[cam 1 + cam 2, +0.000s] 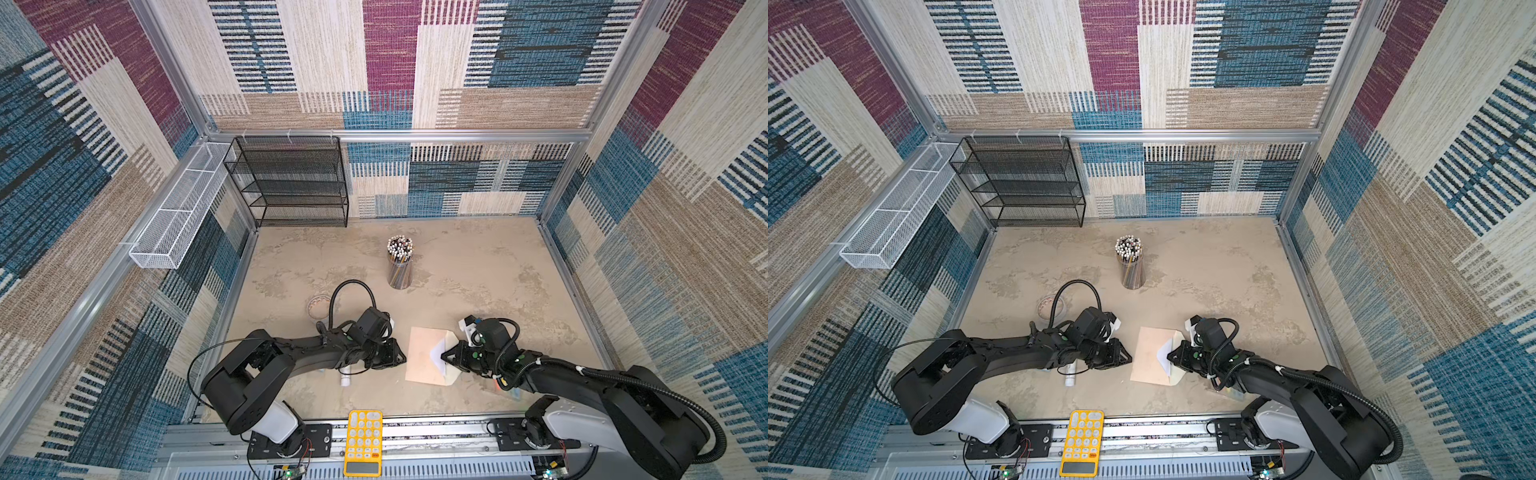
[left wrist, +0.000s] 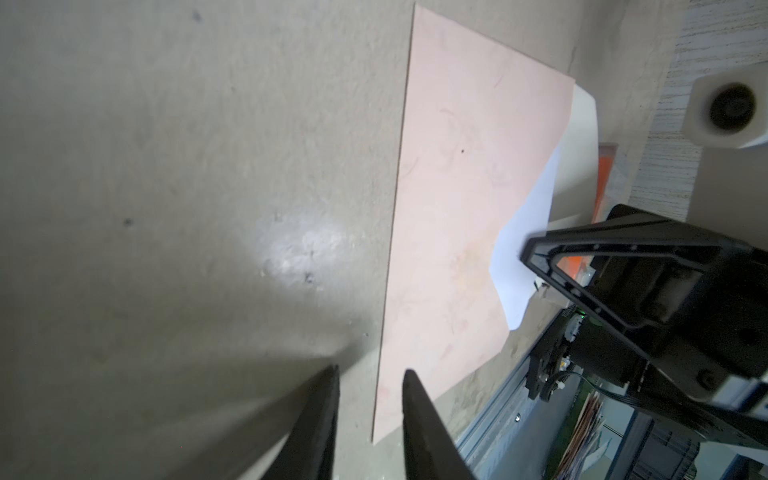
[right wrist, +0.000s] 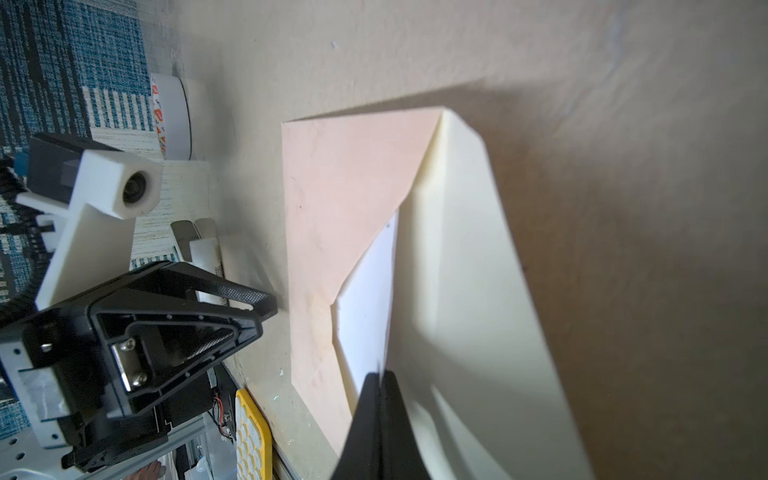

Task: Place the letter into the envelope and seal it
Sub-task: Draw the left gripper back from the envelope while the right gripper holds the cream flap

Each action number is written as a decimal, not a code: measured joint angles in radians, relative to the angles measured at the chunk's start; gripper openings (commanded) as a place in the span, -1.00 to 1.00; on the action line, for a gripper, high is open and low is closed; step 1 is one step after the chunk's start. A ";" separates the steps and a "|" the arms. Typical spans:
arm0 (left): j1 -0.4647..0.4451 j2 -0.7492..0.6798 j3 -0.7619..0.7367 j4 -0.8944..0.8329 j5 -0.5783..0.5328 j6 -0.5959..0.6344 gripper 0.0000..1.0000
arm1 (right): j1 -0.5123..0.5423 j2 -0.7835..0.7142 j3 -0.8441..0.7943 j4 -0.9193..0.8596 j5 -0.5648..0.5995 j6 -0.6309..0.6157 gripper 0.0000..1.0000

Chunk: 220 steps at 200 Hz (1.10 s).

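Right gripper (image 3: 380, 376) clenched the letter (image 3: 368, 299), partly inside the envelope (image 3: 332, 199) ahead of its tips; flap (image 3: 457, 249) lay open alongside, keeping the mouth clear. Left gripper (image 2: 371, 370): empty, 2 jaws slightly parted, by the envelope's opposite edge, likely a backstop.

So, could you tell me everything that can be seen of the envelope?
The envelope is pale peach paper, rectangular, lying flat on the table. Its flap, cream inside, stands open and lifted. A white letter sticks partly out of its mouth, pinched, it seems, by the shut right gripper. The open left gripper hovers at its opposite edge.
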State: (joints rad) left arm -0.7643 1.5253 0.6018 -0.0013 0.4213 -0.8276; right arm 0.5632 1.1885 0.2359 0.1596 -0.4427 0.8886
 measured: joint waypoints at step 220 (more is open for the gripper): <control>-0.107 0.028 -0.042 0.114 0.011 -0.089 -0.52 | 0.005 0.043 -0.060 0.146 0.024 0.064 -1.00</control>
State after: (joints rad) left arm -0.8715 1.5536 0.5602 0.1127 0.4328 -0.9169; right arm 0.5678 1.2312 0.1761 0.3058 -0.4191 0.9531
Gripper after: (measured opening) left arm 0.238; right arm 0.049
